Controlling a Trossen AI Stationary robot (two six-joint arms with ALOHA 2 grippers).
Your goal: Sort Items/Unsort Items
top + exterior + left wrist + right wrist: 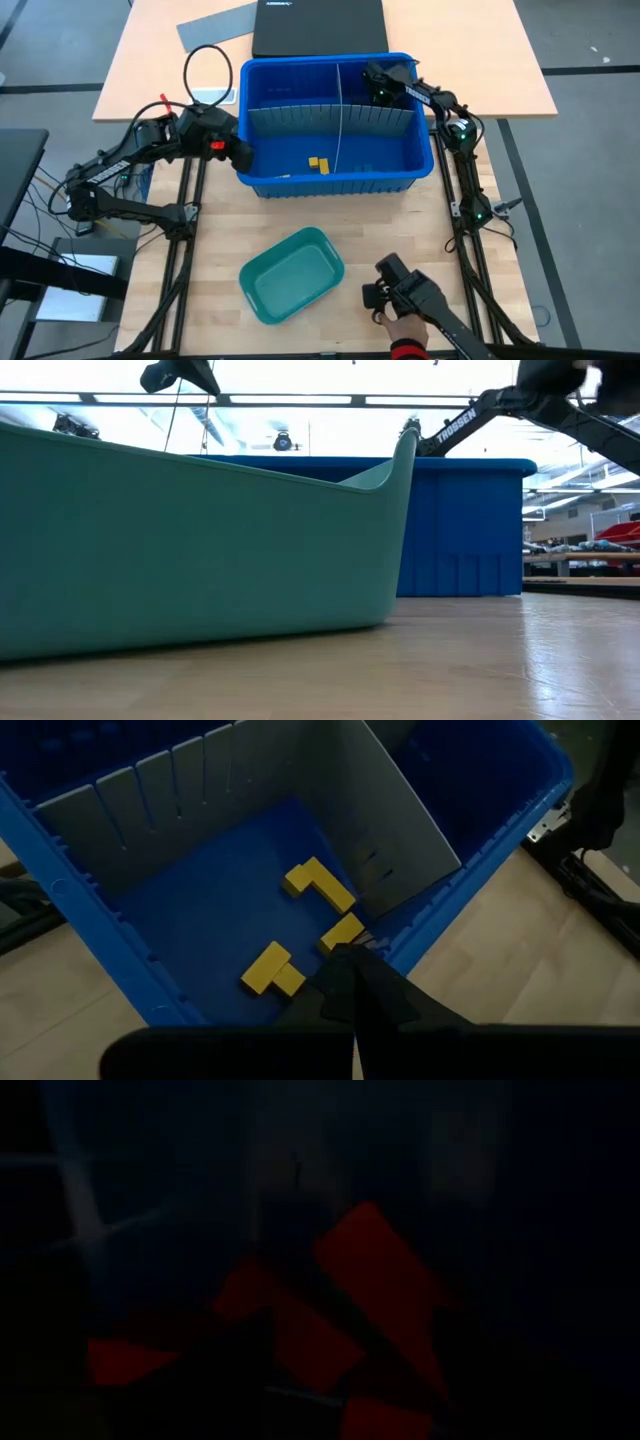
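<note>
Blue bin (420, 170) holds yellow blocks (318, 164) (fingers' state: cannot tell); teal tray (262, 302).

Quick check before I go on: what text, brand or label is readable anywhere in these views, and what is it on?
"TROSSEN": white letters along the dark robot arm above the blue bin, low view.
Black laptop: a small light mark on its lid, too small to read.
Nothing else readable.

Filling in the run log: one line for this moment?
left gripper: at bin left wall | right gripper: inside bin, over red blocks | yellow blocks: in bin
</note>
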